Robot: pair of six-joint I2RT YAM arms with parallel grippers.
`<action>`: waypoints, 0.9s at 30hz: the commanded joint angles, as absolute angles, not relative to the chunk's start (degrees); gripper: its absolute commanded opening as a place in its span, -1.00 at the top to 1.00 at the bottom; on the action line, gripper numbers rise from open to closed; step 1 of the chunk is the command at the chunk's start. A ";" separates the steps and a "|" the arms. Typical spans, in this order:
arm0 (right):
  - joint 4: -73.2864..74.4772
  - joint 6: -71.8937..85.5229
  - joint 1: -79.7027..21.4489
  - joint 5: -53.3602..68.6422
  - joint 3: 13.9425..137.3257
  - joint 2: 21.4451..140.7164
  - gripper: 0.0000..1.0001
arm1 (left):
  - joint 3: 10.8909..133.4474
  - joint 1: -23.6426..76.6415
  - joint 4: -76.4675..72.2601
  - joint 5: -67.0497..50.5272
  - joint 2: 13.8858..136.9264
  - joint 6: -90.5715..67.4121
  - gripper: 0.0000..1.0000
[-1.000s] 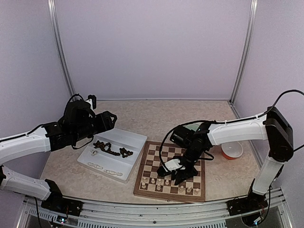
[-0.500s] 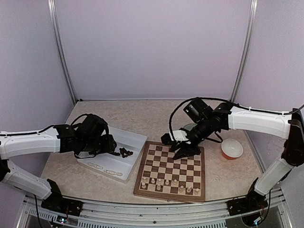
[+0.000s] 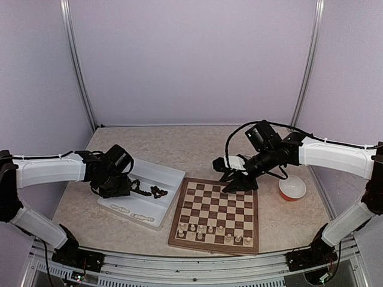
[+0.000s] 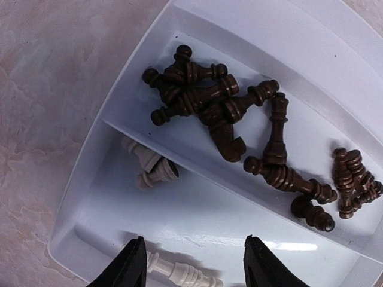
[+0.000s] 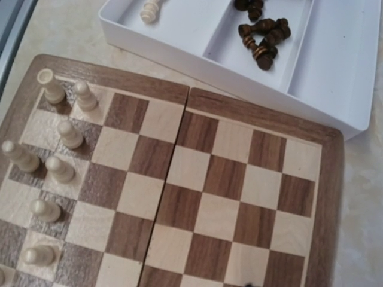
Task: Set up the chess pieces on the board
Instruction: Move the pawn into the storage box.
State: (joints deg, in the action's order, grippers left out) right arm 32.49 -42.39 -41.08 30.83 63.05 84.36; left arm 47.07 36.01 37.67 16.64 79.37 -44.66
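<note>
left jaws spread over a cream piece in the tray, right gripper at the far edge of the board

the left gripper [image 4: 193, 242] hangs over the white tray [image 4: 90, 179], above its outer compartment. its jaws stand spread, with a clear gap between them. one lying cream piece [image 4: 179, 272] rests on its side on the tray floor inside this gap, closer to the finger on the left of the wrist view; whether that finger touches it cannot be told. two other cream pieces [image 4: 149, 168] lie further ahead in the same compartment, close to the divider. beyond the divider, in the middle compartment, the dark pieces [image 4: 218, 104] lie partly in a heap and partly scattered.

the right gripper [image 3: 235, 182] is held well above the far edge of the board [image 3: 221, 206]. its fingers barely show in its own wrist view, and from above they are too dark and small, so it cannot be told whether the jaws are spread or pressed together, or whether they pinch anything. standing cream figures [image 5: 60, 134] are upright on the rows of the board nearest to the arm bases. an orange bowl [image 3: 292, 188] stands on the table [image 3: 179, 149], to the right of the board.
</note>
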 commanded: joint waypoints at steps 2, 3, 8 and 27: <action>30.87 -42.05 -41.26 30.90 61.75 82.71 0.24 | 45.66 33.17 34.52 15.59 80.72 -37.48 -0.07; 30.93 -42.12 -41.30 30.73 61.63 82.78 0.24 | 45.07 32.48 33.67 15.17 80.76 -36.58 -0.04; 30.70 -42.14 -41.30 30.67 61.48 83.32 0.24 | 43.34 30.85 29.39 15.71 81.41 -30.90 -0.01; 30.31 -41.75 -41.39 30.15 61.09 85.54 0.23 | 40.61 29.76 22.50 10.80 89.41 -25.83 0.47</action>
